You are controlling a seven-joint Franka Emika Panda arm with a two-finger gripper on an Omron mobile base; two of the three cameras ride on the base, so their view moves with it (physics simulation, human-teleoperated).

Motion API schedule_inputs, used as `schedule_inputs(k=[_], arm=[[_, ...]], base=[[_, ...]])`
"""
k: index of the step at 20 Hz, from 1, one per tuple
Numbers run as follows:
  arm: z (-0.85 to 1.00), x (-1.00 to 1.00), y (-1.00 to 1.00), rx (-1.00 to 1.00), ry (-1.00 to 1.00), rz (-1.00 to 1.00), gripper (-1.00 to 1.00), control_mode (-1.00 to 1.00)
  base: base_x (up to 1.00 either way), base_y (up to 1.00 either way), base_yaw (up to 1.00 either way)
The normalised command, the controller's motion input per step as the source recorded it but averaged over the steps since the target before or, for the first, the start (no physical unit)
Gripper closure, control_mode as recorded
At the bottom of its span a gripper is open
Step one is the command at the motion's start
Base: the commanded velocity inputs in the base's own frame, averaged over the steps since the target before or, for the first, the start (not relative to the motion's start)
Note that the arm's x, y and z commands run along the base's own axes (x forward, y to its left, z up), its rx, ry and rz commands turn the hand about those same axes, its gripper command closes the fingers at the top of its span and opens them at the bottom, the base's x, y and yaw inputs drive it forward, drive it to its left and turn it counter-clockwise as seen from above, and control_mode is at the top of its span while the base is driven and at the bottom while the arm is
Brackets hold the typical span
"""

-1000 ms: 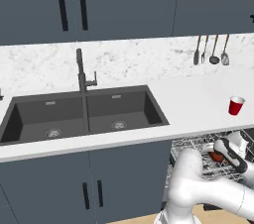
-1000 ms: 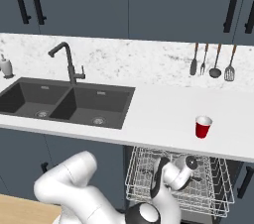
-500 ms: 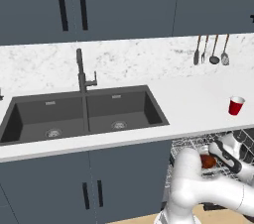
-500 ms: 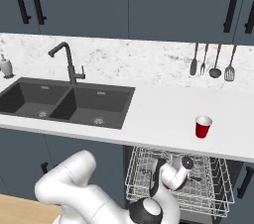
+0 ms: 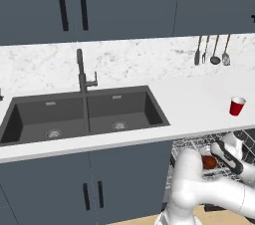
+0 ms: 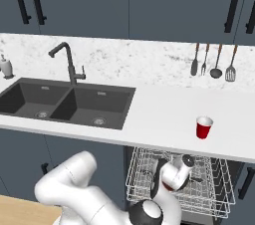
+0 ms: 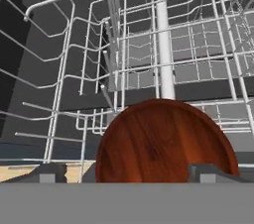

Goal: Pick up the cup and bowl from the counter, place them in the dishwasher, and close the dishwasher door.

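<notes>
The small round reddish-brown wooden-looking bowl (image 7: pixel 163 141), probably light, rigid and smooth enough to slip, fills the lower centre of the hand view inside the grey wire dishwasher rack (image 7: pixel 74 69), best pinched across its rim, between the dark fingers (image 7: pixel 49 173) standing spread apart beside it.

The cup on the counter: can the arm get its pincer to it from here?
Probably yes. The cup stands alone on the counter, nothing beside it; the pincer is open over the bowl in the rack just below.
</notes>
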Motion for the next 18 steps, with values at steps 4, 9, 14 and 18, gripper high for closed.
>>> schedule_inputs(k=[4, 9, 14, 18], arm=[[0.71, -0.6, -0.06, -0.08, 0.01, -0.09, -1.0, -1.0], [1.0, -0.41, -0.09, -0.16, 0.01, -0.04, -1.0, -1.0], [1.0, -0.16, -0.06, -0.14, 0.05, -0.01, -1.0, -1.0], [1.0, 0.24, -0.17, -0.29, 0.19, 0.0, -1.0, -1.0]], base=[[0.0, 0.0, 0.0], [0.0, 0.0, 0.0], [0.0, 0.0, 0.0], [0.0, 0.0, 0.0]])
